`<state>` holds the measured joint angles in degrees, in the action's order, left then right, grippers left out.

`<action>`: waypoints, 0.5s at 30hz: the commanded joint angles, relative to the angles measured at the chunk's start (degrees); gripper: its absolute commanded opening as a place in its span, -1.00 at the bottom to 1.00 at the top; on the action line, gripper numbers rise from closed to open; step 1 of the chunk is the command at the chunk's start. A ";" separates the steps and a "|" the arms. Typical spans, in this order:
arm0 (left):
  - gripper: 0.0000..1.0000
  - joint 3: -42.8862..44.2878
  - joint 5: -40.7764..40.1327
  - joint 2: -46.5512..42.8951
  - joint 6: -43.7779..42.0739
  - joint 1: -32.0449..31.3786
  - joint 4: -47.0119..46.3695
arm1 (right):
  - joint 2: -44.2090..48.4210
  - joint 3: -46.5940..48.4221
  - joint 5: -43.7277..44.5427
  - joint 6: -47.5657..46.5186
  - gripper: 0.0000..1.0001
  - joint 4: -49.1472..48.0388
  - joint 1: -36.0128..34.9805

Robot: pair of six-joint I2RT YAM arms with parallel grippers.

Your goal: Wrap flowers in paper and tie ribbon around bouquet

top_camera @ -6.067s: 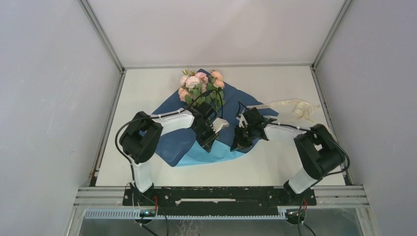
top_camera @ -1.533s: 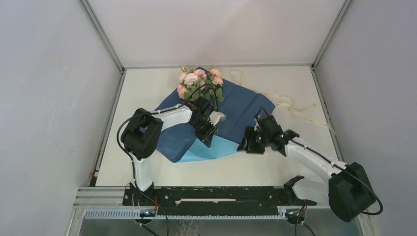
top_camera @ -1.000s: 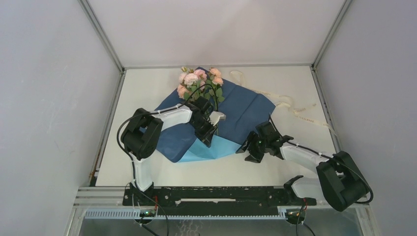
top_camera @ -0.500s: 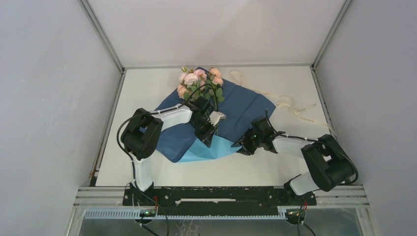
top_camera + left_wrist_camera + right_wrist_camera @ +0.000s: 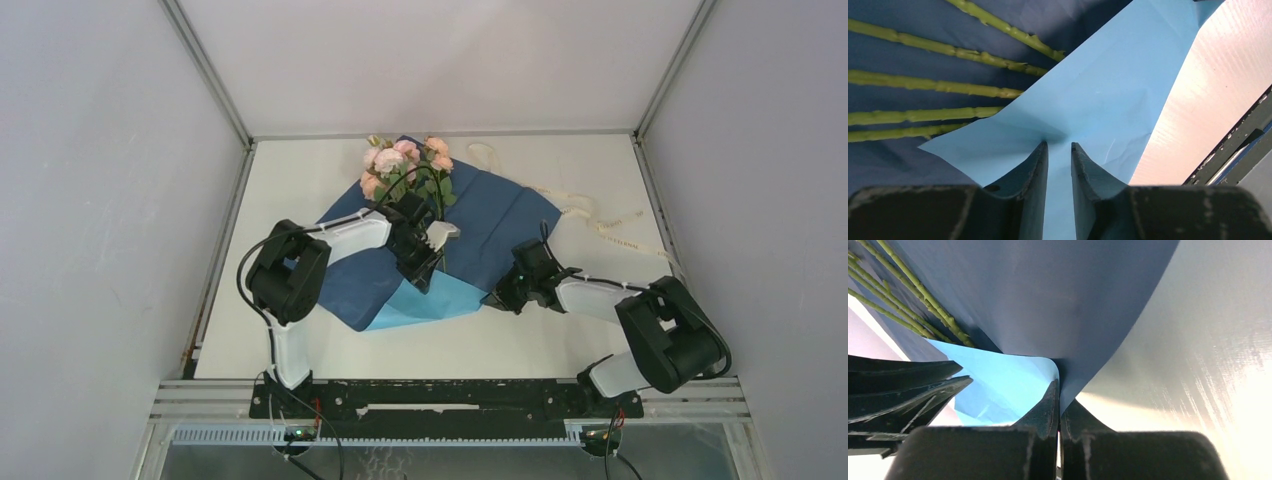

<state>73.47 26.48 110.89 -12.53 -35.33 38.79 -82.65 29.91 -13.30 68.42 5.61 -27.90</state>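
The flowers (image 5: 404,166) lie on the paper (image 5: 490,222) in the middle of the counter (image 5: 290,180). Their long axis runs far to near: the pink and peach blooms point at the far edge, and the thin green stems (image 5: 923,85) trail toward the arms, leaning slightly right. The paper is spread with its darker blue face up. Its near corner is folded over the stem ends, showing the light blue face (image 5: 1108,100).

The left end effector (image 5: 1058,145) sits on that light blue fold with its fingers narrowly parted. The paper dimples at the tips, so they seem to press down on it rather than pinch it, though the wrist view does not settle this.

The right end effector (image 5: 1058,397) has its fingers pressed together on the paper's right near edge, which curves up out of the grip.

The ribbon (image 5: 590,212) lies loose on the counter to the far right, trailing from the far side toward the right edge.
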 commanded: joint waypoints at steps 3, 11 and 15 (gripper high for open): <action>-0.30 6.61 0.66 -3.25 -2.51 0.09 4.32 | 3.29 3.03 4.89 -4.54 -1.00 3.33 -0.66; 0.32 4.95 -0.44 -7.53 -1.45 1.63 6.23 | 5.57 5.59 7.96 -12.19 -1.00 6.69 0.22; 0.55 3.35 -0.54 -6.68 1.49 4.97 3.90 | 5.25 5.68 8.24 -15.34 -1.00 7.50 0.20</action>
<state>77.80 25.80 105.54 -13.76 -33.85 44.07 -78.54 33.63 -7.25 58.26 11.97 -27.79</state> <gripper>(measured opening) 0.735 0.006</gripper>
